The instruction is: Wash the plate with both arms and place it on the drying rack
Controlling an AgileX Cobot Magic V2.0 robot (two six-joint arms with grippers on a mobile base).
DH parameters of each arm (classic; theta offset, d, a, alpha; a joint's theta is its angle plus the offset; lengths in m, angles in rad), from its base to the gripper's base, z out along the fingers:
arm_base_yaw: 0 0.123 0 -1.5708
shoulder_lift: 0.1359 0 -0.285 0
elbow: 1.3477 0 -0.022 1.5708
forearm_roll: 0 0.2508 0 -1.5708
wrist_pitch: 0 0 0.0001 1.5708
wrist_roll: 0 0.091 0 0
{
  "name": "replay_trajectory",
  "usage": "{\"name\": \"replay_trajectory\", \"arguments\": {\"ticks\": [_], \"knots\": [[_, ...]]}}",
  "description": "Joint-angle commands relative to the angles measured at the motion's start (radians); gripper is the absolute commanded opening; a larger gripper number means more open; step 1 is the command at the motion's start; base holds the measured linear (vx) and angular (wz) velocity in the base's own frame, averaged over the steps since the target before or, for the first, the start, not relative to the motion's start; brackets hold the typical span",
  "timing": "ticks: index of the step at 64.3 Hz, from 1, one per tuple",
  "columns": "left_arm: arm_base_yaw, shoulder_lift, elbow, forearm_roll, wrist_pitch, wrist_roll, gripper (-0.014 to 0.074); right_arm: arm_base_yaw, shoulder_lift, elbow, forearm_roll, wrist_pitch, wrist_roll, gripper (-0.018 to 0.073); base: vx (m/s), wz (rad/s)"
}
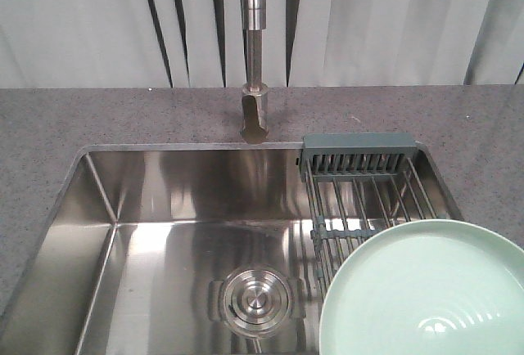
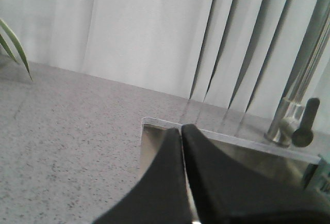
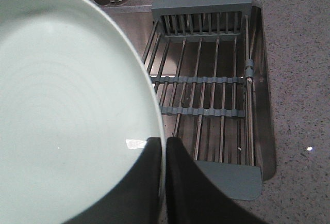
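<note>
The pale mint-green plate [image 1: 426, 289] fills the lower right of the front view and hides the near end of the drying rack [image 1: 360, 183]. In the right wrist view my right gripper [image 3: 163, 144] is shut on the rim of the plate [image 3: 67, 105], one finger on its face and one behind. The wire drying rack [image 3: 206, 79] lies just beyond the plate, across the sink's right end. My left gripper [image 2: 181, 131] is shut on nothing, pointing towards the sink's far left corner [image 2: 152, 136]. Neither arm shows in the front view.
The steel sink [image 1: 164, 199] has a round drain [image 1: 256, 296] in its floor. A steel faucet [image 1: 255, 60] stands behind it at the middle, with its base [image 2: 289, 126] also in the left wrist view. Speckled grey countertop [image 1: 82, 118] surrounds the sink; curtains hang behind.
</note>
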Motion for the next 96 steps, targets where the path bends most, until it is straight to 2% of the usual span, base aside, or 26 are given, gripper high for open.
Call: {"name": "replay_trajectory", "arguments": {"ticks": [1,5,14,29,43,46,49,52,63,64,65,68,77,85,92,96], "knots": [[0.000,-0.015,-0.027,-0.030,-0.069,-0.045,-0.0006,-0.004,0.014,-0.024,0.017,-0.067,-0.002,-0.0001,0.00,0.00],[0.000,-0.015,-0.030,-0.031,-0.069,-0.049,-0.0006,-0.004,0.014,-0.024,0.017,-0.067,-0.002,-0.0001,0.00,0.00],[0.000,-0.015,-0.036,-0.114,-0.094,-0.127,-0.0006,-0.004,0.014,-0.024,0.017,-0.067,-0.002,-0.0001,0.00,0.00],[0.000,-0.015,-0.036,-0.301,-0.120,-0.264,-0.0006,-0.004,0.014,-0.024,0.017,-0.067,-0.002,-0.0001,0.00,0.00],[0.000,-0.015,-0.051,-0.562,-0.115,-0.489,-0.0006,-0.004,0.014,-0.024,0.017,-0.067,-0.002,-0.0001,0.00,0.00],[0.000,-0.015,-0.085,-0.602,-0.106,-0.500,-0.0006,-0.004,0.014,-0.024,0.017,-0.067,-0.002,-0.0001,0.00,0.00],[0.000,-0.014,-0.132,-0.600,-0.102,-0.492,-0.0006,-0.004,0.014,-0.024,0.017,-0.067,-0.002,-0.0001,0.00,0.00],[0.000,-0.012,-0.186,-0.591,-0.102,-0.473,-0.0006,-0.004,0.014,-0.024,0.017,-0.067,-0.002,-0.0001,0.00,0.00],[0.000,0.088,-0.413,-0.480,-0.065,-0.249,-0.0006,-0.004,0.014,-0.024,0.017,-0.067,-0.002,-0.0001,0.00,0.00],[0.000,0.113,-0.444,-0.466,-0.045,-0.219,-0.0006,-0.004,0.014,-0.024,0.017,-0.067,-0.002,-0.0001,0.00,0.00],[0.000,0.181,-0.524,-0.431,0.028,-0.122,-0.0006,-0.004,0.014,-0.024,0.017,-0.067,-0.002,-0.0001,0.00,0.00],[0.000,0.259,-0.589,-0.414,0.110,-0.037,-0.0006,-0.004,0.014,-0.024,0.017,-0.067,-0.002,-0.0001,0.00,0.00],[0.000,0.506,-0.757,-0.418,0.319,0.153,-0.0006,-0.004,0.014,-0.024,0.017,-0.067,-0.002,-0.0001,0.00,0.00],[0.000,0.707,-0.877,-0.426,0.414,0.314,0.0001,-0.004,0.014,-0.024,0.017,-0.067,-0.002,-0.0001,0.00,0.00],[0.000,0.856,-0.952,-0.501,0.472,0.433,0.0035,-0.004,0.014,-0.024,0.017,-0.067,-0.002,-0.0001,0.00,0.00],[0.000,0.936,-0.995,-0.572,0.519,0.513,0.0076,-0.004,0.014,-0.024,0.017,-0.067,-0.002,-0.0001,0.00,0.00]]}}
